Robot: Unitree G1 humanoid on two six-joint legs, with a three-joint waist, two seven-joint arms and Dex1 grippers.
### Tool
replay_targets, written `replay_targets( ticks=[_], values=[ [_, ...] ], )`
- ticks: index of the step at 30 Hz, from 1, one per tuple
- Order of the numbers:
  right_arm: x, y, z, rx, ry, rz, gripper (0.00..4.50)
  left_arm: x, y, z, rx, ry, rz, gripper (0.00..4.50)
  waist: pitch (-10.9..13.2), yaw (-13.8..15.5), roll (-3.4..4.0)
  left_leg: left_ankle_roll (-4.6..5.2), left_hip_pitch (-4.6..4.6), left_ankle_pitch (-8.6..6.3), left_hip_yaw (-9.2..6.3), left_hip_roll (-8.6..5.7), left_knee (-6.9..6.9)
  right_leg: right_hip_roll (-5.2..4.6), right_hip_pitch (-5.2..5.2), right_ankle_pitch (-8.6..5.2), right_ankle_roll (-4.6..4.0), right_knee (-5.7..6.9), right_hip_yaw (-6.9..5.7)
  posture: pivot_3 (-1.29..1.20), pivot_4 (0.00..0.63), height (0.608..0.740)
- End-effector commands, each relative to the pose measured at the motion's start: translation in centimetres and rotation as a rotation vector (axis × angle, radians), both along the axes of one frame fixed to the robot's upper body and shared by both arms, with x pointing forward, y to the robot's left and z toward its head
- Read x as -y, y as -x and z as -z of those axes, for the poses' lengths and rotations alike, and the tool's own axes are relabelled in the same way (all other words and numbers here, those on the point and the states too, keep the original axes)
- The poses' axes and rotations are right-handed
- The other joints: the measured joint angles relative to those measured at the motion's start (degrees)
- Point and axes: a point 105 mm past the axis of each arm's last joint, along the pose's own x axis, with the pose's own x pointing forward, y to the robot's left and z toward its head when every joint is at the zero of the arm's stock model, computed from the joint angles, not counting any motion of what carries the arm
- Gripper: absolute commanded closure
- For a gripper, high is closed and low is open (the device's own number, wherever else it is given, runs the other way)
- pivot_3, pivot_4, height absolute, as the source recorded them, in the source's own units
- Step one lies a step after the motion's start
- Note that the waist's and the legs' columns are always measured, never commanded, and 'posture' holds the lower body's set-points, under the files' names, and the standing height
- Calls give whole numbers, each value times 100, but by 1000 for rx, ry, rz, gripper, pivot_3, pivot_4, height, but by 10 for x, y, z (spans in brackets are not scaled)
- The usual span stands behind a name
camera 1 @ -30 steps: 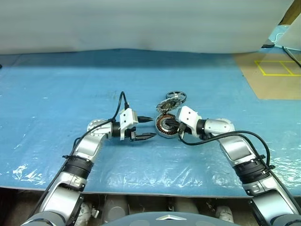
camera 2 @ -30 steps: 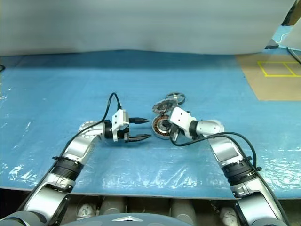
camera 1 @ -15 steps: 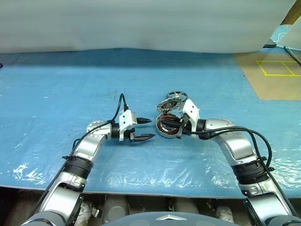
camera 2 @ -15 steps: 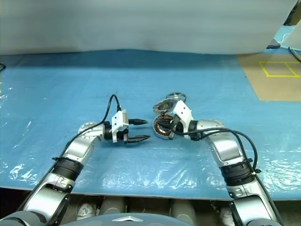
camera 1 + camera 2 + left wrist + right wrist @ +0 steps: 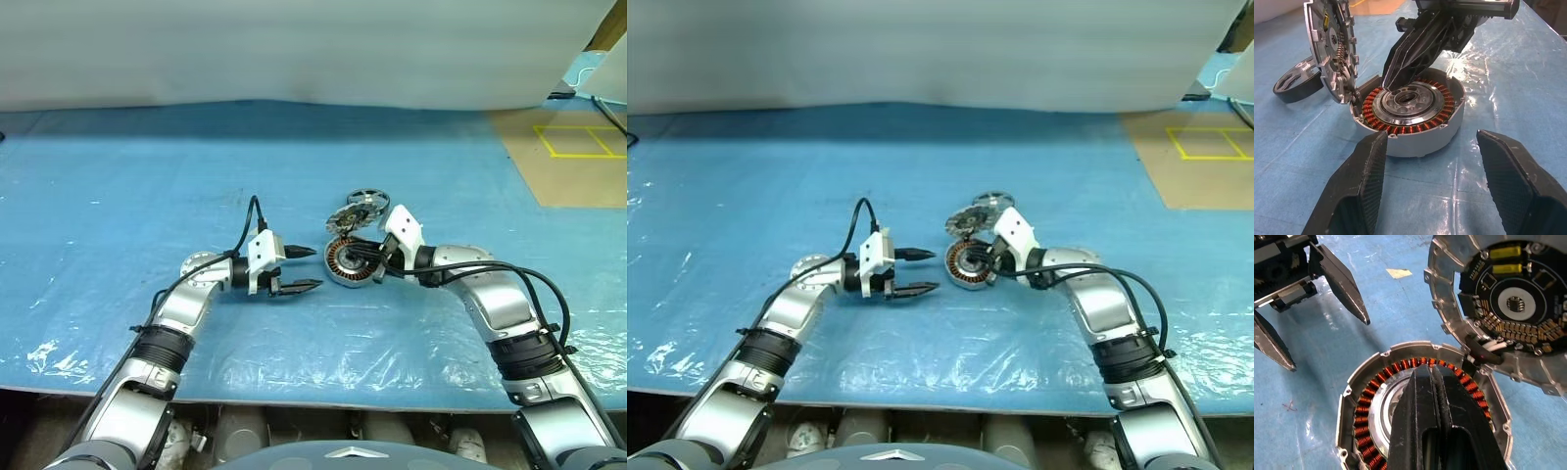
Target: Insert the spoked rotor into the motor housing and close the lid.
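1. Fingers of the right gripper (image 5: 1432,396) are pressed together, holding nothing, with the tips over the dark centre hub of the motor housing (image 5: 1410,115). Whether the tips touch the hub cannot be told.
2. Fingers of the left gripper (image 5: 304,269) stand apart and empty, pointing at the motor housing from just beside it.
3. Motor housing: it rests on the blue plastic sheet (image 5: 118,176) covering the counter, open side up, with the ring of copper windings exposed and no rotor inside.
4. Lid (image 5: 1332,54): it stands raised at the rim of the motor housing, apparently hinged there, with its circuit-board face turned toward the cup.
5. Spoked rotor (image 5: 366,202): it lies flat on the sheet just beyond the motor housing, past the lid, untouched.
6. Step in hand, as judged: clear the shut right fingers from the hub, then fetch the spoked rotor.
7. Technique: grip the rotor by its rim, keep it level, and centre it over the hub before lowering. Magnetic pull may snatch it sideways, so steady the motor housing wall with the left fingers.
8. Keep the lid upright until the rotor seats fully.
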Motion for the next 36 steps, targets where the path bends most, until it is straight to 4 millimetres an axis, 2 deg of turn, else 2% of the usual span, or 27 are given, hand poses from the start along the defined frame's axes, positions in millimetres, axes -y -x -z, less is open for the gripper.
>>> replay_targets(
  ticks=[1,9,14,19,22,27,32,36],
  values=[
    [-1,7,1,17,25,-39,4480,4,1,-7,26,10,21,1469,0,1,0,0,0,0,0,0,-1,0,0,0,0,0,0,0,150,740],
    [-1,13,20,10,105,-66,4480,4,1,-7,27,5,21,1469,0,-5,0,0,2,0,1,0,-3,0,0,0,0,-1,0,0,150,740],
    [6,20,45,92,315,-151,4480,3,0,-6,24,2,16,1469,-1,-5,-1,0,4,0,1,0,-4,0,1,0,0,-2,1,0,150,740],
    [7,22,61,168,459,-226,4480,2,0,-4,21,1,12,1469,-7,-7,-8,0,20,-1,1,0,-4,-1,16,0,0,-2,1,0,150,740],
    [6,17,67,175,476,-223,4480,2,0,-4,22,1,10,1469,-18,-20,-20,0,44,-1,2,1,-6,0,36,-1,0,-2,4,0,150,740],
    [9,9,63,155,429,-172,4480,1,-1,-4,26,1,4,1469,-24,-37,-27,23,96,-16,3,0,-14,-2,82,-1,1,-6,6,0,150,740],
    [-1,9,28,55,141,-89,4480,1,-1,-3,23,6,0,1469,-23,-7,-25,24,89,-17,3,1,-23,-2,79,0,-4,-12,2,0,150,740],
    [-8,11,2,-2,-19,-74,4480,0,-1,0,15,9,-4,1469,-22,-10,-24,2,25,-2,4,0,-21,1,19,0,-5,-16,1,0,150,740]
  ],
)
